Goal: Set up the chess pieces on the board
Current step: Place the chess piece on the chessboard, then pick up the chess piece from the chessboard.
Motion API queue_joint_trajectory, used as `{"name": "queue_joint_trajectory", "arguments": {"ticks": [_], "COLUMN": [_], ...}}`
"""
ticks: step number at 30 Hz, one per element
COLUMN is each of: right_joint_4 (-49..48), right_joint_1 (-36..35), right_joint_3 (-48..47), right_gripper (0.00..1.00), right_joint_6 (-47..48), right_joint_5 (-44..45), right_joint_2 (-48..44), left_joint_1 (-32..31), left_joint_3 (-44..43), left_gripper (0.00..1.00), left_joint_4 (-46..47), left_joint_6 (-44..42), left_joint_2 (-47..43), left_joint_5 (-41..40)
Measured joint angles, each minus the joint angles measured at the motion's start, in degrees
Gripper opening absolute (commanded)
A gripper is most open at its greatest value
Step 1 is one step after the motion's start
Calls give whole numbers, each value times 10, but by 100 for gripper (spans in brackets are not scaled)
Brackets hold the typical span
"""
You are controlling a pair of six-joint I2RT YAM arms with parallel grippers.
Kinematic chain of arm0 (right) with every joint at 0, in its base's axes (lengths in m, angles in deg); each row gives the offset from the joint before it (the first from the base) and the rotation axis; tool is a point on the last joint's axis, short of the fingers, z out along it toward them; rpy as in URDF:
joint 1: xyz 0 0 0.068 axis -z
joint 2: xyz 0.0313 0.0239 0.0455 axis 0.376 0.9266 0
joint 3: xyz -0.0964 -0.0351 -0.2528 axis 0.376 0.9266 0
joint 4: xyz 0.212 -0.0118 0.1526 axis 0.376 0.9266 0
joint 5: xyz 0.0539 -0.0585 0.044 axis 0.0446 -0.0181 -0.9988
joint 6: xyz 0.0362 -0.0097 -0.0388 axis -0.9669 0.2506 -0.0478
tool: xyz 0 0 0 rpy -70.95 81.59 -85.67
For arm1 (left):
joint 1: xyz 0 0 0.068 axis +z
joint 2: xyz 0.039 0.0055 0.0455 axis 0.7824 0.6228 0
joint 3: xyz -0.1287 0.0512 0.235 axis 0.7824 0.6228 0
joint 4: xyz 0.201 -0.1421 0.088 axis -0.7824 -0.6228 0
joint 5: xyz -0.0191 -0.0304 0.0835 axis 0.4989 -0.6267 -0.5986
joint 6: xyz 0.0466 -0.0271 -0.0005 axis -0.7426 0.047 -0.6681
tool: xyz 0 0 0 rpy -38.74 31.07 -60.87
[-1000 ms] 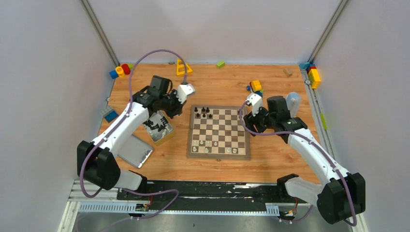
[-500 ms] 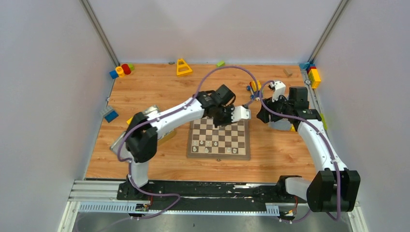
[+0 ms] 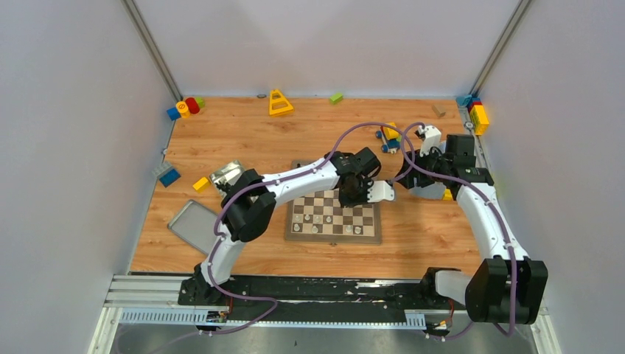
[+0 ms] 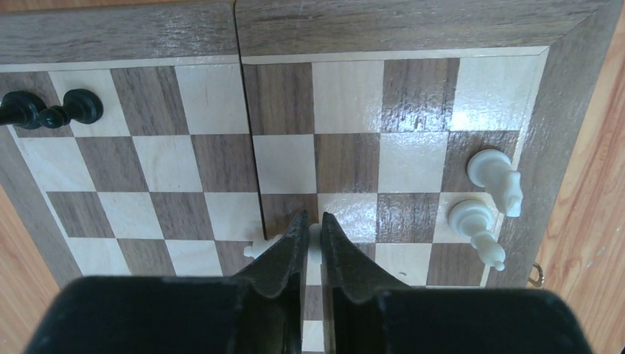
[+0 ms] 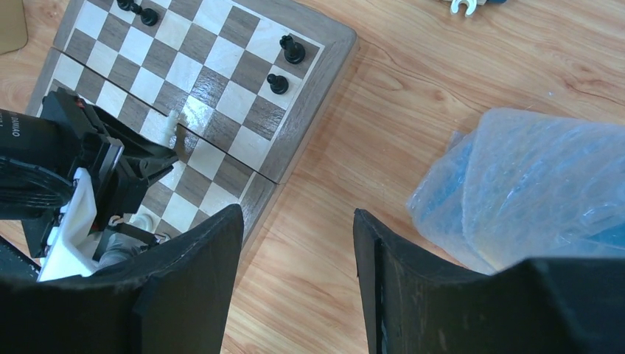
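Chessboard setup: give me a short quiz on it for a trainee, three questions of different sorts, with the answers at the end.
1. True or false: the right gripper is clamped on a chess piece.
2. What does the left gripper pinch? A, a black pawn; B, a pale piece; C, a toy block.
3. In the left wrist view, how many other pale pieces stand free on the board near its right-hand border?
Key: 1, false: its jaws stand open and empty. 2, B. 3, two.
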Motion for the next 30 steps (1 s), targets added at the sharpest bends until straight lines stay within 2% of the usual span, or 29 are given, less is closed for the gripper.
{"name": "queue_joint_trajectory", "arguments": {"ticks": [5,13,16,20,27,30], "right_joint_4": [0,2,2,4,3,5], "right_joint_1": [0,-1,-14,-72,-207,-252], "right_joint_3": [0,-1,-7,-28,-78,-100], "right_gripper": [58,58,58,59,58,56], "right_joint_6": [0,0,0,0,1,2], "right_joint_5": [-4,-18,-18,-11,22,40], "right_joint_2": [5,30,49,84,173,220], "left_joint_1": [0,1,8,39,163,193], "left_joint_3": [0,38,87,163,287,323], "left_gripper": [45,65,70,73,80,82], "left_joint_4": [3,33,46,57,70,67], "left_joint_6": [8,21,23,28,39,41], "left_joint_2": [0,-41,-105,-225,-451,-525], "left_joint_5": [-17,-54,-62,-56,-53,-64]}}
